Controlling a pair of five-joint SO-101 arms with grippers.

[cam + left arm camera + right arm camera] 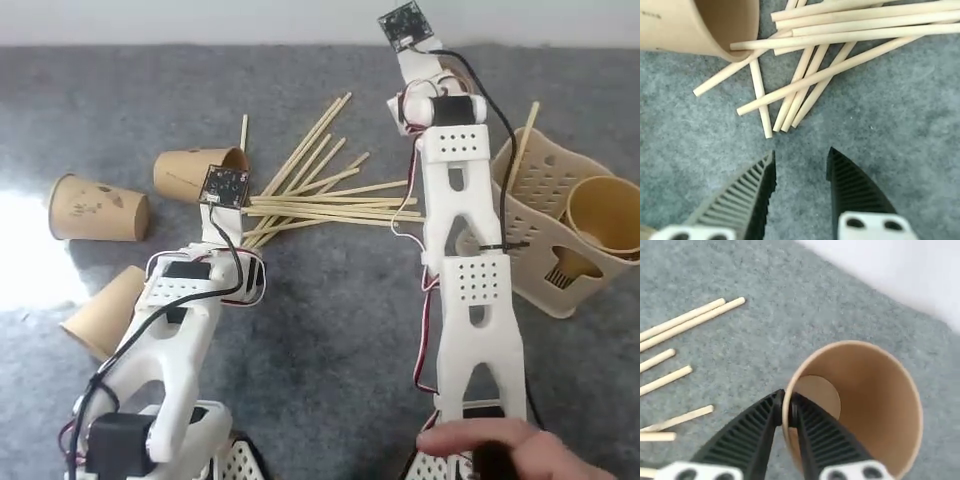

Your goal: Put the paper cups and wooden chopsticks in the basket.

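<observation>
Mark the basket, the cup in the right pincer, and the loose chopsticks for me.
basket (545, 185), high view, perforated side wall.
paper cup (875, 390), right wrist view, inner wall.
chopsticks (830, 74), left wrist view, middle of one long stick.

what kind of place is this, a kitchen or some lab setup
Probably a tabletop robot test rig, not a kitchen: two white robot arms over a grey mat, with wooden chopsticks, paper cups and a basket as props.

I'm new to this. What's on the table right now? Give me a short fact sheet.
Left gripper: open, above the carpet near the chopstick pile
Right gripper: shut on the held cup, at its rim
Basket: holds one cup and one chopstick
Loose cups: three, on their sides, beside the left arm
</observation>
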